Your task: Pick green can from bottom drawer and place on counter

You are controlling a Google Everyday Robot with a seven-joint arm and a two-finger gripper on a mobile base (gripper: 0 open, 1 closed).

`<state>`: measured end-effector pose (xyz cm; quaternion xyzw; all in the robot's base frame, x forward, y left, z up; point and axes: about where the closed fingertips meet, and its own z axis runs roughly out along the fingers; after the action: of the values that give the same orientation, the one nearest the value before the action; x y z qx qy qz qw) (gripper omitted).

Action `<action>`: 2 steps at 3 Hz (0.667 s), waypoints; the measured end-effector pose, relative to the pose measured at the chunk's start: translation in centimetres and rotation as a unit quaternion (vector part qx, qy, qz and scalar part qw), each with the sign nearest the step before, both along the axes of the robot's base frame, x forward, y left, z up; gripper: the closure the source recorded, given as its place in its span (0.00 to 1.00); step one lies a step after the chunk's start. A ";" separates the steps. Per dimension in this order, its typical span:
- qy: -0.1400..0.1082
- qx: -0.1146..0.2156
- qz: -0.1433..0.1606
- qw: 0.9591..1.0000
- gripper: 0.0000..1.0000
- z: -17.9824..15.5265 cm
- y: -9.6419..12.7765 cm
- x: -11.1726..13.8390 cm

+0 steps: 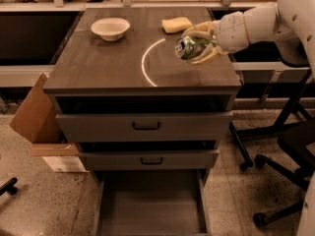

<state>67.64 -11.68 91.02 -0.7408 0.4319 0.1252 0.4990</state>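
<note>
tool (201, 45): clamped around green can (186, 47), above right part of desk (98, 63).
green can: inside tool's grip, tipped sideways, long axis near level, top pointing left.
desk: bare surface just beneath tool; no contact with can.

On the desk (98, 68), the bowl (110, 28) sits near the back left corner and the sponge (177, 24) by the back edge, right of centre. The claw (197, 47) reaches in over the right edge, clasping the can (187, 47) just in front of the sponge. The bottom drawer (150, 205) juts forward below the front edge.
</note>
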 end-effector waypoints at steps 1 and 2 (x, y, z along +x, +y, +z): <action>0.022 -0.006 -0.005 1.000 1.00 -0.6 1.0 1.5; 0.042 -0.019 -0.014 0.999 1.00 -1.3 1.6 2.9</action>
<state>70.55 -10.11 89.70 -0.7384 0.4648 0.1411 0.4677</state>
